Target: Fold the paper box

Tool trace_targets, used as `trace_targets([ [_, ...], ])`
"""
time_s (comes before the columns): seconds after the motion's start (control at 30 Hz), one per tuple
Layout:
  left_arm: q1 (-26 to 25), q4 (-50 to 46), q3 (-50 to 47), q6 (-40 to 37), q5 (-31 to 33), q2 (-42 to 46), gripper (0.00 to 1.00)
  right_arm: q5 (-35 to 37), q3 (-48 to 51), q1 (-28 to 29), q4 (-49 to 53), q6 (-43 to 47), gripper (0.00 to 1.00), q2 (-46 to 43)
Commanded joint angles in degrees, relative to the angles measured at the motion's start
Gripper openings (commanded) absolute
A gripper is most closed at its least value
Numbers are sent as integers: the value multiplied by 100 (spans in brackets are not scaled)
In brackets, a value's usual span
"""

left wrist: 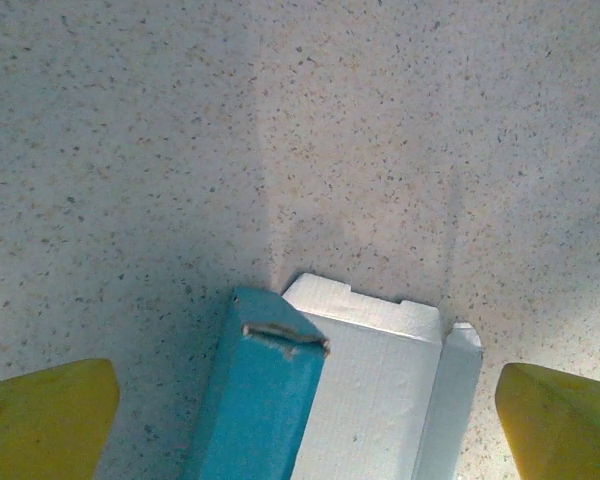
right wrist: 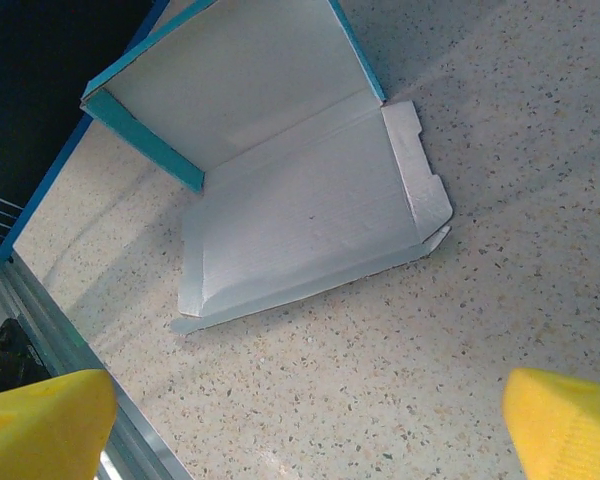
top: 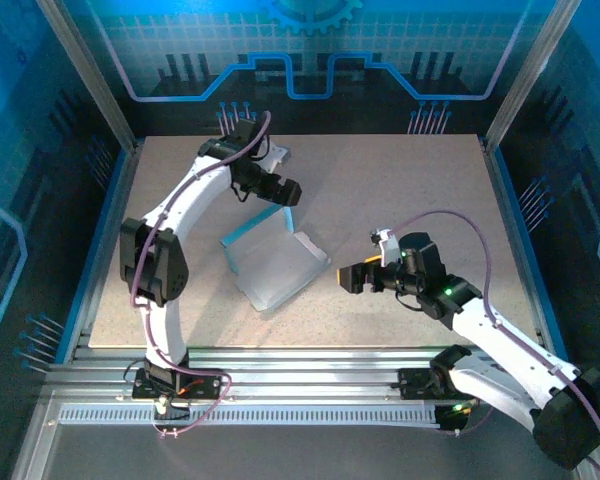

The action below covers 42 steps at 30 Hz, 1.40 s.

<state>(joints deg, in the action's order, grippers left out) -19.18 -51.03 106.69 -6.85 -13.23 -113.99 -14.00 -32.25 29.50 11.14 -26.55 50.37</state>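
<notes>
The paper box [top: 277, 268] lies half open mid-table, and with the left gripper [top: 283, 192] hovering above the far corner of its raised panel [right wrist: 240, 80] and the right gripper [top: 352, 277] just right of it both spread wide (gripping nothing), a push may skid it away unfolded

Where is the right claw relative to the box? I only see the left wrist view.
Observer: In the top view, the right claw hovers right of the box, not touching it.
Operator: Is it open?
Observer: Yes, open, holding nothing.
Operator: How does the box lie?
Observer: One panel lies flat, white side up; the other stands raised along its far edge.
</notes>
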Motion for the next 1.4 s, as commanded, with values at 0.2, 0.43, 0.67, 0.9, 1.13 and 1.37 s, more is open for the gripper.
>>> trace_targets([
  [0.2, -209, -510, 620, -316, 565, -641, 95, -102, 139, -62, 134, 39, 100, -154],
  [0.43, -258, -654, 643, -470, 550, -725, 82, -51, 166, -84, 171, 64, 100, -203],
  [0.67, -296, -706, 701, -499, 603, -845, 76, -59, 202, -97, 139, 61, 100, -194],
  [0.9, -305, -741, 789, -584, 637, -1012, 73, -42, 263, -124, 174, 33, 100, -297],
  [1.13, -301, -751, 789, -688, 611, -1037, 68, -81, 263, -146, 123, 41, 100, -221],
  [1.37, -306, -697, 765, -753, 629, -1057, 66, -96, 314, -155, 65, 38, 100, -158],
])
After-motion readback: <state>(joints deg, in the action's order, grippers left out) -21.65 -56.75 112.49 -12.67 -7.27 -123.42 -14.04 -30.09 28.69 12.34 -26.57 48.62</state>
